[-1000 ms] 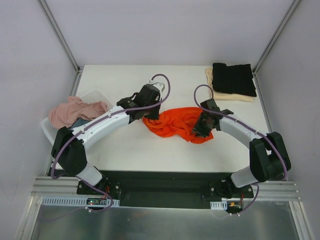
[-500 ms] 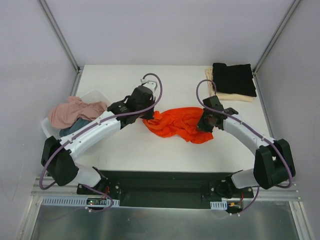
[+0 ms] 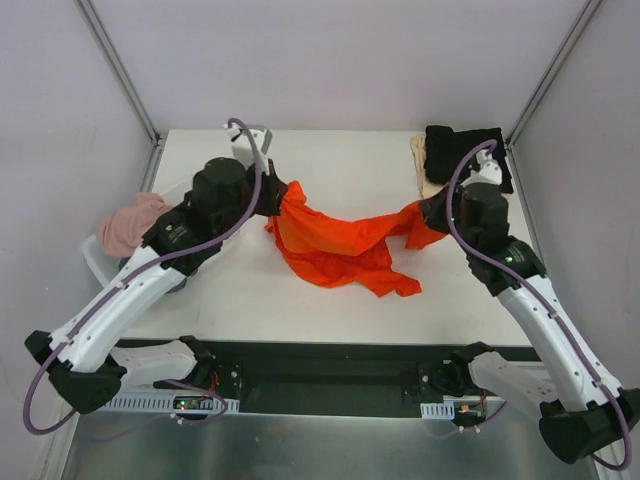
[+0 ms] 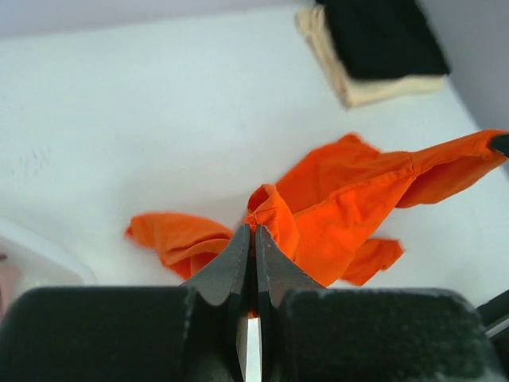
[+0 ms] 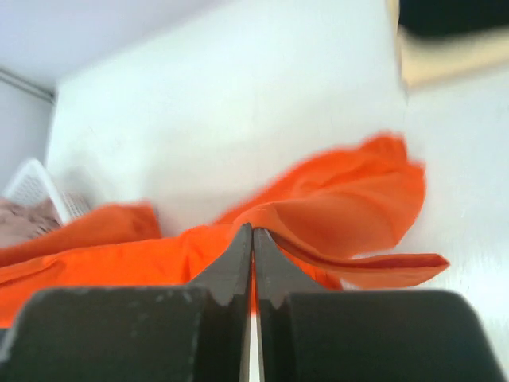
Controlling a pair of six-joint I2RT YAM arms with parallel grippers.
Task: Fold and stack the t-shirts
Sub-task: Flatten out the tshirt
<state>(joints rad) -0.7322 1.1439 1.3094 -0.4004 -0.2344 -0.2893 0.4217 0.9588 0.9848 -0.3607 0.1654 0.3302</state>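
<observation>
- The bright orange-red short-sleeved cloth t-shirt [image 3: 335, 245] is hung between the two arms at the middle of the top view. Its upper edge is raised, and its lower folds lie crumpled on the white matte table top [image 3: 350, 165].
- The cloth is judged thin, limp and light. A sag is seen between the two holds, and creases are to be expected rather than slipping. Opposite corners of the hem or the shoulder seams are judged the best places to be taken, so that it can be spread flat.
- A bunched ridge of the shirt is pinched by the left gripper [image 4: 253, 231], its black fingers pressed together on it.
- A thin edge fold is nipped likewise by the right gripper [image 5: 252, 229], its fingers closed tight.
- A folded black t-shirt [image 3: 465, 155] is stacked on a folded cream-beige t-shirt [image 3: 418, 160] at the upper right of the table.
- A crumpled dusty pink t-shirt [image 3: 128, 222] is seen at the left edge, in a white plastic mesh tub [image 5: 28, 189].
</observation>
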